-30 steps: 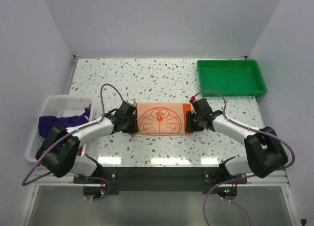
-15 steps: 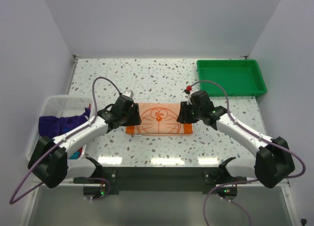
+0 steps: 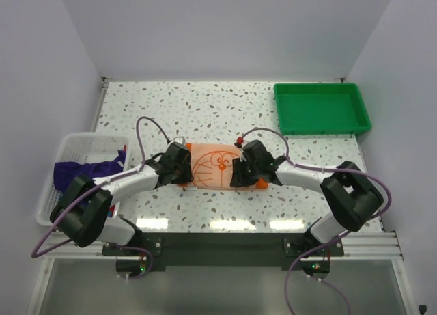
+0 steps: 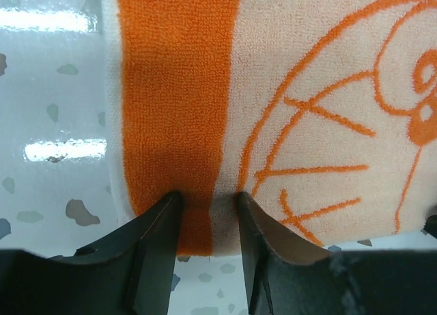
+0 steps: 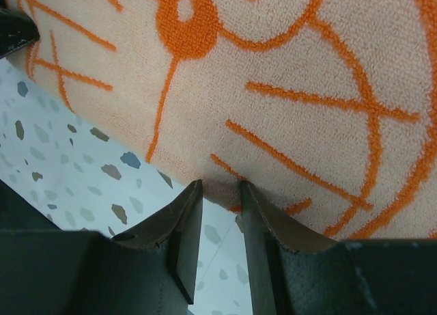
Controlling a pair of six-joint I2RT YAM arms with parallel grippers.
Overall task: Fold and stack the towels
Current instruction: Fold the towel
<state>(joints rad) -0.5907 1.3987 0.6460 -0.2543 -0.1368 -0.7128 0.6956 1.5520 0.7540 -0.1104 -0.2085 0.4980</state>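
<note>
The orange-and-white towel [image 3: 213,166] with the cartoon cat face lies at the table's centre. It also shows in the left wrist view [image 4: 307,89] and the right wrist view [image 5: 307,69]. My left gripper [image 3: 183,170] is at its left end, the jaws part open at the near edge by the orange stripe [image 4: 205,199]. My right gripper [image 3: 239,175] is near the towel's middle, its jaws part open at the near edge [image 5: 222,188]. A dark purple towel [image 3: 78,170] hangs in the white basket.
The white mesh basket [image 3: 75,139] stands at the left table edge. A green plastic tray [image 3: 321,87] sits at the back right. Purple cables loop above both wrists.
The towel has stayed at the table's centre. My right gripper has since moved left, from the towel's right end to near its middle. The left gripper is still at the left end.
</note>
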